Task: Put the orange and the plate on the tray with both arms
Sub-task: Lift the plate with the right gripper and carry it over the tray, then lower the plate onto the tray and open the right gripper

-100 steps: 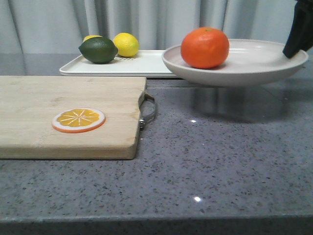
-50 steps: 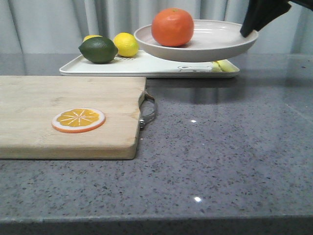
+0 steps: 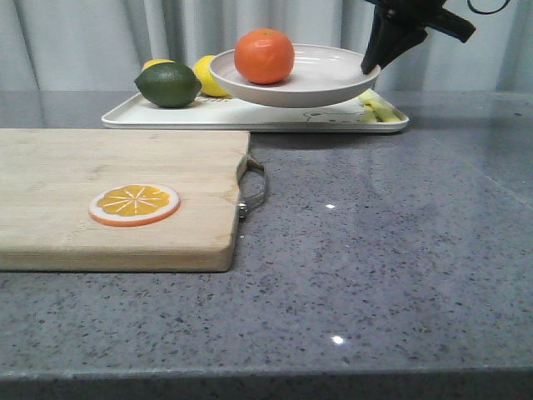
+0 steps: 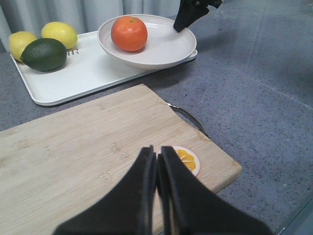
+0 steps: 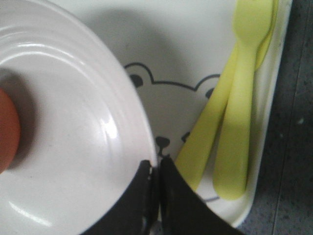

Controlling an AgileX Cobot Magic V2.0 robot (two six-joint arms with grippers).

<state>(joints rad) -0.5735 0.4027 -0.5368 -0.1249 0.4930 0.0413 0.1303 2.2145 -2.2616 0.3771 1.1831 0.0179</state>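
Since half a second ago, the plate [image 3: 293, 77] carrying the orange [image 3: 264, 56] is travelling further left, now hanging over the tray [image 3: 255, 114] with its underside clear of the tray floor. Clamping the plate's rim, the right pincer [image 5: 155, 169] is holding it with the yellow utensils [image 5: 234, 117] lying just beside its fingers on the tray and the orange sitting across the plate from it. Fingers pressed together on nothing, the left pincer [image 4: 157, 164] is hovering over the cutting board [image 4: 98, 156], with the orange slice [image 4: 187, 159] well away from its tips.
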